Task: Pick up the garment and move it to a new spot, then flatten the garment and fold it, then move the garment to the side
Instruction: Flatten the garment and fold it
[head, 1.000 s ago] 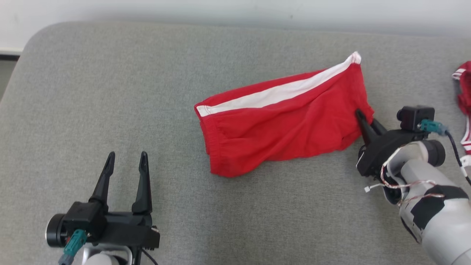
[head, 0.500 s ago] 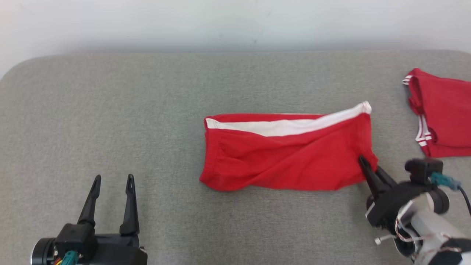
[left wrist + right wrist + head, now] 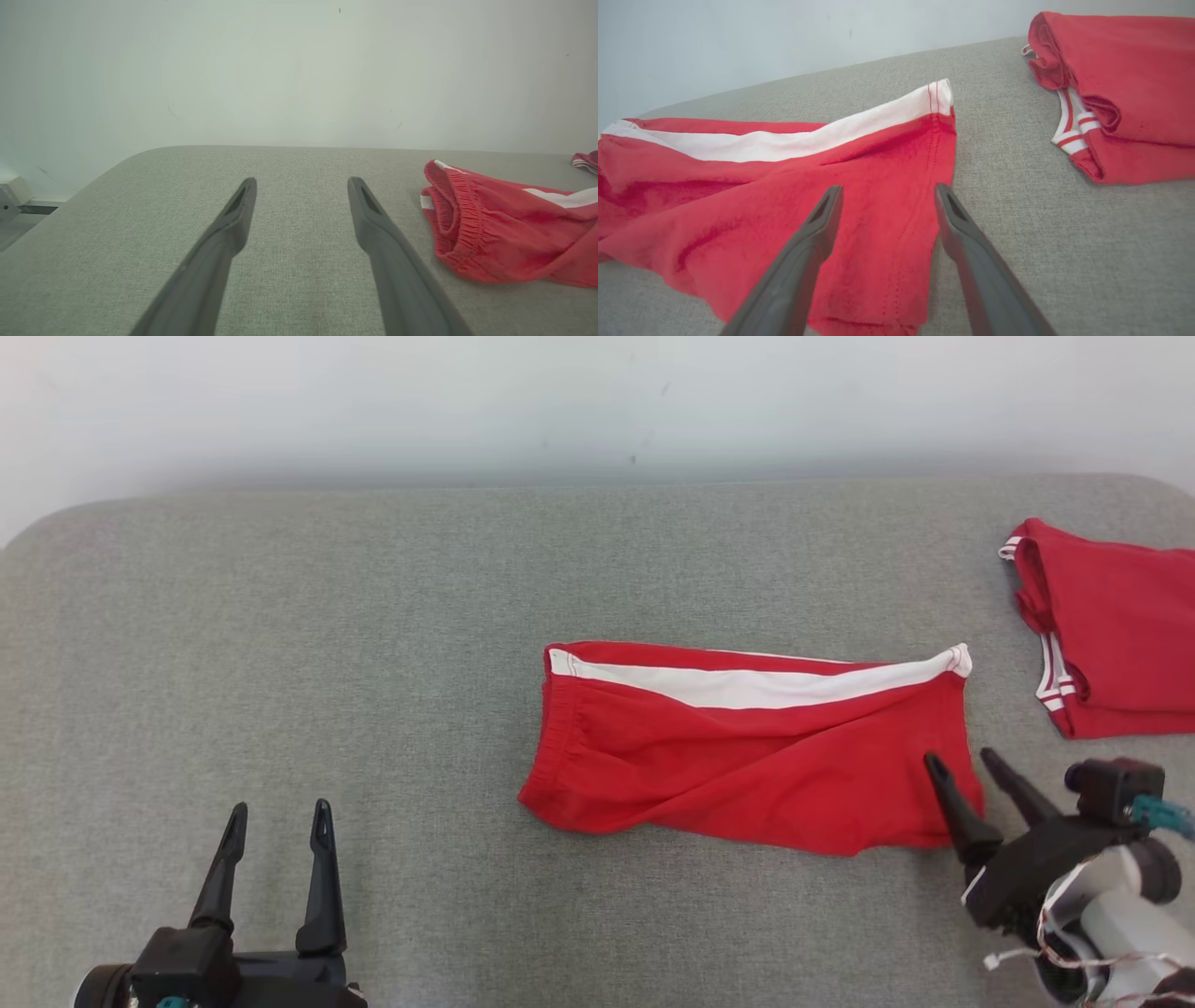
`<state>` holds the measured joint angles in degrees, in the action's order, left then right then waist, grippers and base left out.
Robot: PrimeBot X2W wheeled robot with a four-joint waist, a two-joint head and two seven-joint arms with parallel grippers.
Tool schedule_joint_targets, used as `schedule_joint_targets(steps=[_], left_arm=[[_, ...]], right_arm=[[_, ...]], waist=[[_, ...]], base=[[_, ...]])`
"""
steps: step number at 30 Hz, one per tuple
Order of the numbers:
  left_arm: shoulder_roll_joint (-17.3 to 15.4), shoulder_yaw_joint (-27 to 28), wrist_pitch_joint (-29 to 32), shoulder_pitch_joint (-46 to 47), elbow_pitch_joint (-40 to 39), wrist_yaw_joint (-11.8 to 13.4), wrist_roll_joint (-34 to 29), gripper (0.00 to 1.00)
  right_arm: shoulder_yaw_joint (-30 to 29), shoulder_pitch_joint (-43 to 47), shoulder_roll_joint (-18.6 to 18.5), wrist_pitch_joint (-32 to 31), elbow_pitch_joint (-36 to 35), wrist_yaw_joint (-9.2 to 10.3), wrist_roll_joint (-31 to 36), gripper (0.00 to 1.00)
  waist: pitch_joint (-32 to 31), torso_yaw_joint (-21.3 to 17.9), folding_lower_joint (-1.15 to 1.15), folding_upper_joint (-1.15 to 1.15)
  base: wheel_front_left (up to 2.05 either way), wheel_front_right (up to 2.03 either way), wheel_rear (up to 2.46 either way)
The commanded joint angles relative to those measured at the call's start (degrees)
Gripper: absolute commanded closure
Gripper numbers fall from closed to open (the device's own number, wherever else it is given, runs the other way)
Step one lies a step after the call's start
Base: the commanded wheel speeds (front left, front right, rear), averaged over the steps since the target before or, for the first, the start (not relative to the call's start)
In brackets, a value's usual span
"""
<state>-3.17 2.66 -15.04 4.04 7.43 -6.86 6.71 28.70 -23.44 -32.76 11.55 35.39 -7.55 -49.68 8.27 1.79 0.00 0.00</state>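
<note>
On the grey table (image 3: 373,616), right of middle, lies the folded garment (image 3: 747,756). At its right hem the right gripper (image 3: 957,756) stands wide open, empty. The left gripper (image 3: 280,805), also spread and empty, is well apart.

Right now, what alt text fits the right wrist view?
The right tool, open, points at the hem end of red shorts with a white stripe, lying on a grey padded surface. A second red garment lies apart at upper right.
</note>
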Motion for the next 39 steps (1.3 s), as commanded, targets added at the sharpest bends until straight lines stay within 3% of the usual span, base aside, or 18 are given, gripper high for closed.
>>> schedule_joint_targets(steps=[1, 9, 17, 18, 19, 24, 30, 39], left_arm=[[0.15, -0.08, -0.18, -0.41, -0.28, 0.16, -0.33, 0.00], [0.28, -0.35, -0.18, -0.05, -0.25, 0.21, -0.08, 0.00], [0.30, -0.56, -0.18, 0.27, -0.12, 0.66, 0.28, 0.00], [0.30, -0.48, -0.18, 0.29, -0.05, 0.65, 0.28, 0.00], [0.31, -0.44, -0.18, 0.33, 0.04, 0.65, 0.26, 0.00], [0.32, -0.38, -0.18, 0.25, 0.53, 0.67, -0.27, 0.00], [0.32, -0.14, -0.18, -0.30, 0.97, 0.55, -0.60, 0.00], [0.34, 0.49, -0.18, -2.27, 0.43, 0.88, -0.71, 0.00]], right_arm=[[-1.00, -1.09, -0.16, -1.09, 0.59, 0.17, 1.49, 0.00], [-4.32, -3.41, 1.22, -5.29, 6.34, 0.17, 6.42, 0.00], [-4.89, -4.34, 4.65, -8.16, 11.37, 0.17, 7.12, 0.00], [-4.53, -4.30, 5.22, -8.88, 11.52, 0.16, 6.83, 0.45], [-4.33, -4.39, 5.64, -9.17, 11.47, 0.15, 6.58, 0.99], [-3.91, -4.79, 5.71, -10.32, 13.06, 0.17, 5.17, 1.00], [-5.04, -5.38, 2.08, -7.50, 14.24, 0.18, 4.51, 1.00], [-3.66, -6.54, 0.10, -5.73, 8.57, 0.17, 6.78, 1.00]], waist=[[-0.04, 0.46, 0.00, 0.00], [0.58, 2.02, 0.00, 0.00], [1.41, 3.16, 0.00, 0.00], [1.42, 3.17, 0.00, 0.00], [1.40, 3.16, 0.00, 0.00], [0.90, 3.08, 0.00, 0.00], [-0.19, 3.00, 0.00, 0.00], [-2.23, 1.27, 0.00, 0.00]], base=[[0.00, 0.00, 0.00], [0.00, 0.00, 0.00], [0.00, 0.00, 0.00], [0.00, 0.00, 0.00], [0.00, 0.00, 0.00], [0.00, 0.00, 0.00], [0.00, 0.00, 0.00], [0.00, 0.00, 0.00]])
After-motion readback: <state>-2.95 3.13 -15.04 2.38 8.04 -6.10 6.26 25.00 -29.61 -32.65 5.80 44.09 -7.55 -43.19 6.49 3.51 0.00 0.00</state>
